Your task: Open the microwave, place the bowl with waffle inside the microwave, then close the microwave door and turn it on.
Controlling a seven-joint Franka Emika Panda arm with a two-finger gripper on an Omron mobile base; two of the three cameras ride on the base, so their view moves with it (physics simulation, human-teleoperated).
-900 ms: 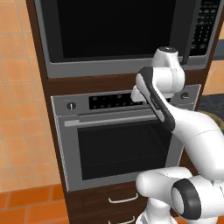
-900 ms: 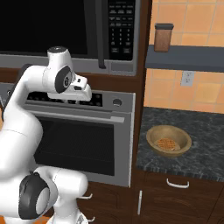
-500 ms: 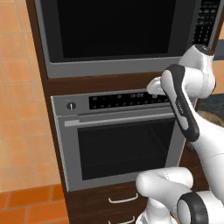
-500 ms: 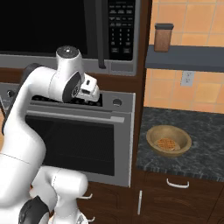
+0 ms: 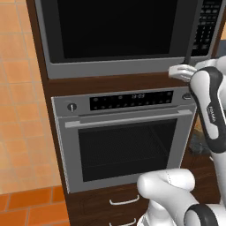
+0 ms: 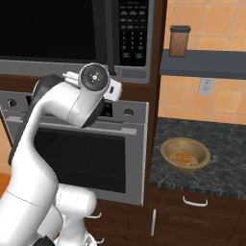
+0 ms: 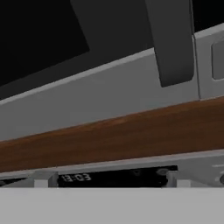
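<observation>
The microwave (image 5: 119, 31) fills the top of the cabinet, and its black glass door (image 6: 48, 29) is closed. The slim vertical handle (image 5: 190, 35) stands beside the keypad (image 6: 132, 31). My gripper (image 5: 175, 70) hovers just below the handle's lower end, in front of the microwave's bottom frame. In the hand view the handle's end (image 7: 170, 48) is up and to the right, and the gripper (image 7: 111, 183) has its fingertips (image 7: 181, 183) wide apart, open, with nothing between them. The bowl with waffle (image 6: 185, 153) sits on the dark counter to the right, far from the gripper (image 6: 116, 90).
A silver oven (image 5: 128, 141) with a bar handle sits directly under the microwave, with drawers (image 5: 123, 201) below it. A brown jar (image 6: 178, 41) stands on a shelf above the granite counter (image 6: 226, 144). Orange tiles cover the wall to the left.
The arm has swung right and up, carrying the hand from in front of the oven's control panel to the lower end of the microwave handle. The door stays closed.
</observation>
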